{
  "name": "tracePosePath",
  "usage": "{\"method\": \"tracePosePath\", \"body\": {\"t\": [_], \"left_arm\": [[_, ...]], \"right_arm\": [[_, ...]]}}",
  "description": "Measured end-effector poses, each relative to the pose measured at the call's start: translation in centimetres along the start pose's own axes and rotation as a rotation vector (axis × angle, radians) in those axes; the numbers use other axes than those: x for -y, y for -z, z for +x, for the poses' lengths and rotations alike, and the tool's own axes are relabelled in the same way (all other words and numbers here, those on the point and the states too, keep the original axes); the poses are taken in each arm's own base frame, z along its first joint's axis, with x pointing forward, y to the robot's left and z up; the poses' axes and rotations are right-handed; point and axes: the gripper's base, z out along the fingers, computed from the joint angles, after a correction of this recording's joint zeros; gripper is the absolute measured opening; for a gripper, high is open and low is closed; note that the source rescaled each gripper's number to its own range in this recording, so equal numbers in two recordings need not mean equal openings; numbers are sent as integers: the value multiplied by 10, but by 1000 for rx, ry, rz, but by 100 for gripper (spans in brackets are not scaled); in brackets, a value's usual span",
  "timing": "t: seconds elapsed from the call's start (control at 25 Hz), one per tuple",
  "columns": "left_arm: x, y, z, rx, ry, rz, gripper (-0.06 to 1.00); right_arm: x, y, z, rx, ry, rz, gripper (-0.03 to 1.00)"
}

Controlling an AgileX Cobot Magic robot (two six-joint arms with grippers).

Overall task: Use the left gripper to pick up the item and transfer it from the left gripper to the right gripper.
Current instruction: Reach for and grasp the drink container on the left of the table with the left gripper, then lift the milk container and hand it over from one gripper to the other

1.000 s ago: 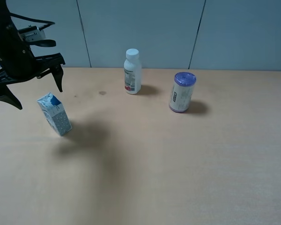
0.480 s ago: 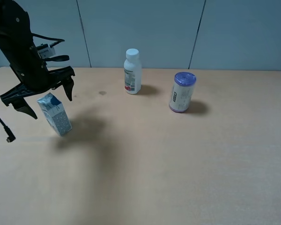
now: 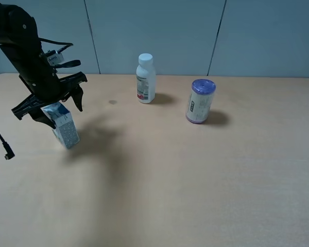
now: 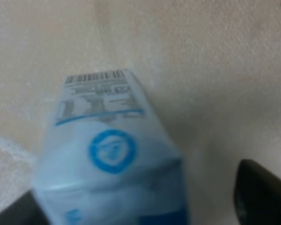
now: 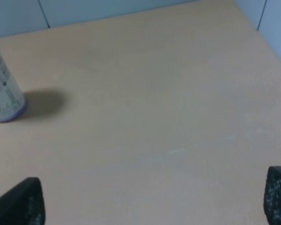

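Note:
The item, a small white-and-blue gable-top carton (image 3: 65, 128), stands tilted on the table at the left. It fills the left wrist view (image 4: 107, 164), blurred and close. My left gripper (image 3: 55, 109) is open and sits over the carton's top, one finger on each side of it; I cannot tell whether the fingers touch it. My right gripper (image 5: 154, 199) is open and empty; only its two fingertips (image 5: 19, 201) show in the right wrist view, above bare table. It is out of the exterior high view.
A white bottle with a white cap (image 3: 146, 79) stands at the back middle. A purple-lidded can (image 3: 200, 101) stands to its right and also shows in the right wrist view (image 5: 2, 89). A thin black cable (image 3: 1, 140) trails at the table's left edge.
My left gripper has come in from the far left and lowered over the carton, so its open fingers now straddle the carton's top. The carton, bottle and can have not moved.

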Motion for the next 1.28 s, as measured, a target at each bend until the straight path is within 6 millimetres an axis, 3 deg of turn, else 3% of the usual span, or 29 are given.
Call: {"method": "tracePosePath", "body": {"t": [0.16, 0.2, 0.64, 0.96, 1.28], "left_arm": [[0, 0, 1, -6, 5, 1, 6], [0, 0, 1, -7, 5, 0, 1], [6, 6, 2, -36, 42, 42, 0], [9, 36, 3, -26, -41, 79, 0], [6, 64, 10, -19, -259, 138, 0]], "right_arm": [[0, 0, 0, 0, -1, 0, 100], [0, 0, 0, 0, -1, 0, 100], [0, 0, 0, 0, -1, -1, 100], [0, 0, 0, 0, -1, -1, 100], [0, 0, 0, 0, -1, -1, 100]]}}
